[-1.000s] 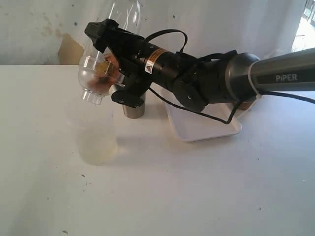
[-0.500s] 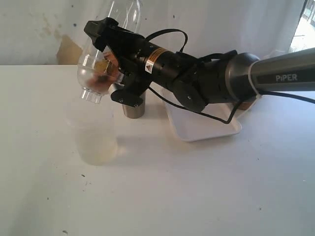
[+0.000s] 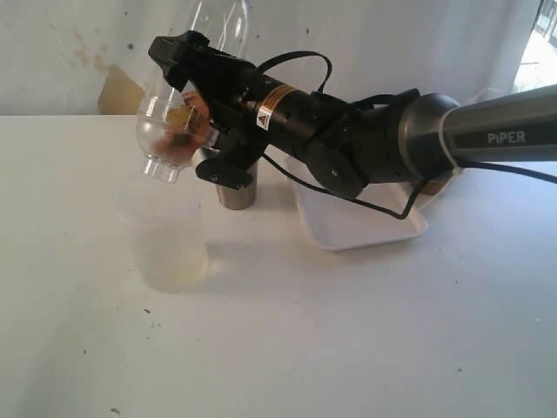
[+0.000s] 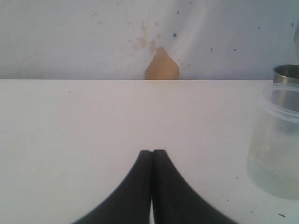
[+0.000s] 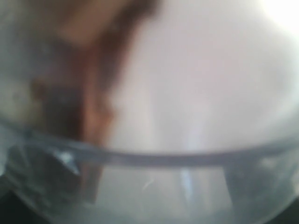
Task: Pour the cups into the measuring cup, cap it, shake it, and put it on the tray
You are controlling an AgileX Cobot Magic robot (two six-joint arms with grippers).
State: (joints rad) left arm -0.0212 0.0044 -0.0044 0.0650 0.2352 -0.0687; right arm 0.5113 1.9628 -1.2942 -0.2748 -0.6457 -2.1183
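My right gripper [image 3: 185,113] reaches across to the left and is shut on the clear measuring cup [image 3: 219,30]. The cup is held tilted, base up, with its domed lid [image 3: 159,144] and spout pointing down. Brown contents show inside near the lid. In the right wrist view the cup [image 5: 187,154] fills the picture as blurred clear plastic. The steel tumbler [image 3: 235,190] stands behind the gripper. The white tray [image 3: 361,228] lies under the arm. A brown sliver of the wooden cup [image 3: 435,185] shows behind the arm. My left gripper [image 4: 152,152] is shut and empty, well above the table.
A faint translucent cup [image 3: 170,239] with a little pale liquid stands on the white table right under the lid's spout; the same translucent cup [image 4: 275,140] shows in the left wrist view. A white wall runs behind the table.
The right gripper and the capped measuring cup have not moved. Nothing else has moved.
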